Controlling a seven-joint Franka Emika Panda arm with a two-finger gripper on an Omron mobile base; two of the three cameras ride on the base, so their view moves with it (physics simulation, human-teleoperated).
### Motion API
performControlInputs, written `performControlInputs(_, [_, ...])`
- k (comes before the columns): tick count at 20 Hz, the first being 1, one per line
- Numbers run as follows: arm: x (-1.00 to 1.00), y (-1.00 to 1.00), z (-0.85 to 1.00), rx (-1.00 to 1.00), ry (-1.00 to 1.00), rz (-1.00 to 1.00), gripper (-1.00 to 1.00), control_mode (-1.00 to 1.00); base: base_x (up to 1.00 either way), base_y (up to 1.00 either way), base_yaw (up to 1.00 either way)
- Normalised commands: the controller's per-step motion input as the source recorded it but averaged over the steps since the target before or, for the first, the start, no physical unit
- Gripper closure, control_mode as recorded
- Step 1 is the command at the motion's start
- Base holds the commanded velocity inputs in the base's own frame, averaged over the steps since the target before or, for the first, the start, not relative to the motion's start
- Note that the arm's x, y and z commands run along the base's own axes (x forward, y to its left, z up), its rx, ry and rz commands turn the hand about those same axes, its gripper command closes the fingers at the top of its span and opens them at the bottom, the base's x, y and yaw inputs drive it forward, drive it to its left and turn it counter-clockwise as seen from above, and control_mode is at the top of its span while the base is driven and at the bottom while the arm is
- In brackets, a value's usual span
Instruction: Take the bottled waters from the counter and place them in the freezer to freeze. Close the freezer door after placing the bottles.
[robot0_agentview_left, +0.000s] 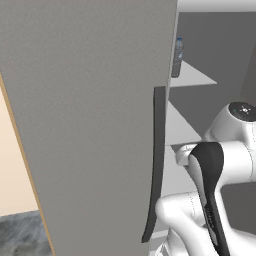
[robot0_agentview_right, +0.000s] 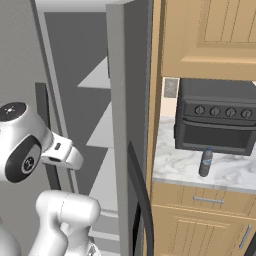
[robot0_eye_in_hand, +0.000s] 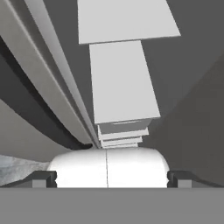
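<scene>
We see the freezer door (robot0_agentview_left: 90, 125) swung open and filling most of the left base view, so it hides much of the freezer (robot0_agentview_left: 200, 45) behind it; its long dark bar handle (robot0_agentview_left: 156, 165) runs down its edge. Between that edge and the arm, pale shelves (robot0_eye_in_hand: 120, 78) step down inside the compartment with open room above each. One water bottle (robot0_agentview_left: 177, 57) stands upright on a high shelf, partly cut off by the door edge. In the right base view the second water bottle (robot0_agentview_right: 205, 162) stands upright on the marble desk (robot0_agentview_right: 175, 162), just in front of the black toaster oven (robot0_agentview_right: 215, 122), near the desk's front edge. Our hand (robot0_eye_in_hand: 107, 177) points into the freezer, its fingertips (robot0_eye_in_hand: 41, 178) spread wide with nothing between them.
</scene>
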Motion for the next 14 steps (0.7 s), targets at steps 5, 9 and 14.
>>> performControlInputs(5, [-0.19,0.0,0.0,0.0,-0.02,0.18,-1.0,-1.0,0.0,0.0,0.0])
performControlInputs(9, [0.0,0.0,0.0,0.0,0.0,0.01,-1.0,-1.0,0.0,0.0,0.0])
performControlInputs(14, [0.0,0.0,0.0,0.0,0.0,0.0,-1.0,-1.0,0.0,0.0,0.0])
